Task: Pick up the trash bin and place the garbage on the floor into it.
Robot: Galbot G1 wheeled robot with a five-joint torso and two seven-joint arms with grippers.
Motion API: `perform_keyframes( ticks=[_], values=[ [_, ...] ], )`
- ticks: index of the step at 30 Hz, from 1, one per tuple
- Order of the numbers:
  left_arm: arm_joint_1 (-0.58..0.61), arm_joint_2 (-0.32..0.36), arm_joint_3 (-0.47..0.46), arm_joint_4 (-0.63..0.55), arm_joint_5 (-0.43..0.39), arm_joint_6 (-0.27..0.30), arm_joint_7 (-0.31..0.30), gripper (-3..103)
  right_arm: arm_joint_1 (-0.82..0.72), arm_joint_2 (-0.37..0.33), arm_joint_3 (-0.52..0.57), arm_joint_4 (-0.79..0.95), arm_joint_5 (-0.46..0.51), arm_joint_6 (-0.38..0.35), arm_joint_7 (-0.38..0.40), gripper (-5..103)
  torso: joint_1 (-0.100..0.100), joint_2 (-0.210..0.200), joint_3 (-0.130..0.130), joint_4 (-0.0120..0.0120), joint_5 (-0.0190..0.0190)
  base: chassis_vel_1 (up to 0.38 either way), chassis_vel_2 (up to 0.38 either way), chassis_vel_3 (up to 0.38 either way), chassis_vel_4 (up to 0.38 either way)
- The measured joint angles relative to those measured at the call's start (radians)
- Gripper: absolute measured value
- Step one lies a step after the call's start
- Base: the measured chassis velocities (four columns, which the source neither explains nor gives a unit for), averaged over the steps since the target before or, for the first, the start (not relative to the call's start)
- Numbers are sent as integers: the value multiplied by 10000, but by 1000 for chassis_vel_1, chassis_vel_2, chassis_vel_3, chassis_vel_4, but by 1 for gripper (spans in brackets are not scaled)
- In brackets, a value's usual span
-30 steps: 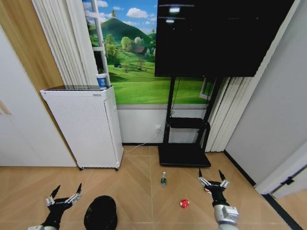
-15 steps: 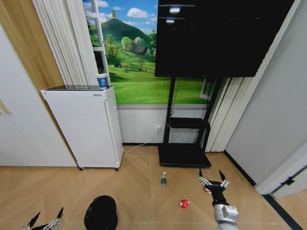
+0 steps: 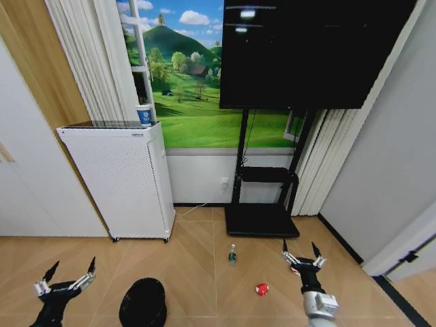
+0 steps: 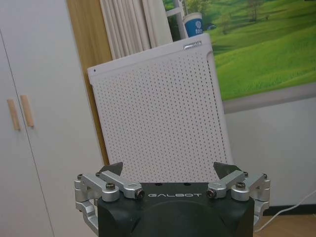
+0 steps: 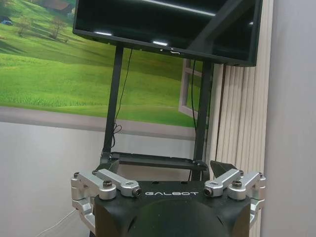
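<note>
The black mesh trash bin [image 3: 143, 303] stands on the floor [image 3: 197, 272] at the bottom of the head view. My left gripper [image 3: 71, 267] hovers open to the left of it, apart from it. The clear bottle [image 3: 232, 255] stands mid-floor, and the red wad [image 3: 261, 289] lies nearer to me, to its right. My right gripper [image 3: 300, 248] is open and empty, just right of the wad. A scrap of red-and-white wrapper [image 3: 293, 270] peeks out beside its wrist. In the wrist views, the left gripper [image 4: 169, 170] and right gripper [image 5: 165, 168] both show spread fingers holding nothing.
A white perforated appliance [image 3: 126, 180] with a paper cup [image 3: 144, 114] on top stands at the left wall. The TV stand's black base [image 3: 262, 219] lies beyond the bottle. A white cable [image 3: 194, 208] runs along the floor by the wall.
The left gripper dipped to the bottom edge of the view, then came back up farther left of the bin than a second ago. The right gripper and the garbage stayed put.
</note>
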Motion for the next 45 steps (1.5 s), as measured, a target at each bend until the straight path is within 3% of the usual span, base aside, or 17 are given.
perform_keyframes(
  ticks=[4, 6, 12, 20, 22, 25, 29, 32, 33, 36, 38, 43, 45],
  values=[
    [46, -125, 22, 970, 273, -296, 301, 100, -3, 42, -1, -42, -12, 8, -8, 100, -82, -196, -114, 4, -5, 0, 0, 0, 0],
    [154, -197, -88, 1850, 415, -762, 606, 100, -4, 55, -5, -46, -17, 8, -10, 100, -153, -364, -211, 3, -6, 0, 0, 0, 0],
    [377, -234, -242, 2266, 197, -1109, 856, 103, -1, 49, -33, -82, -26, 9, -12, 100, -273, -640, -369, 3, -3, 0, 0, 0, 0],
    [370, -230, -159, 1732, -557, -1055, 1008, 99, -39, 127, -53, -58, -37, 4, 58, 100, -420, -967, -548, 1, -2, 0, 0, 0, 0],
    [349, -234, -41, 1214, -1317, -804, 944, 99, -66, 238, -12, -77, -39, 9, 357, 100, -491, -1114, -622, 1, -1, 0, 0, 0, 0],
    [282, -215, 38, 858, -1765, -615, 855, 98, -159, 301, 21, -114, -26, 67, 429, 100, -541, -1241, -701, 0, -1, 0, 0, 0, 0],
    [212, -158, 122, 687, -1880, -551, 856, 99, -191, 314, 26, -117, -27, 149, 426, 100, -579, -1351, -771, 0, -1, 0, 0, 0, 0],
    [164, -110, 323, 432, -2427, -482, 1147, 99, -191, 346, -7, -108, -27, 230, 402, 100, -636, -1503, -865, 1, -3, 0, 0, 0, 0],
    [202, -110, 417, 259, -2740, -424, 1539, 99, -198, 366, -43, -105, -37, 269, 352, 100, -668, -1579, -910, 2, -2, 0, 0, 0, 0],
    [242, -96, 471, 169, -2682, -462, 2210, 99, -232, 376, -109, -101, -83, 347, 187, 100, -726, -1699, -972, 6, -2, 0, 0, 0, 0],
    [227, -49, 517, 185, -2303, -567, 2634, 99, -248, 372, -163, -112, -165, 536, -132, 100, -777, -1819, -1041, -3, -2, 0, 0, 0, 0],
    [148, -24, 680, 184, -2104, -580, 2831, 99, -359, 398, -239, -149, -420, 863, -572, 100, -845, -1985, -1139, 10, -3, 0, 0, 0, 0],
    [73, -23, 817, 143, -1970, -592, 2913, 99, -426, 433, -288, -156, -517, 1013, -800, 100, -891, -2095, -1202, -1, -2, 0, 0, 0, 0]
  ],
)
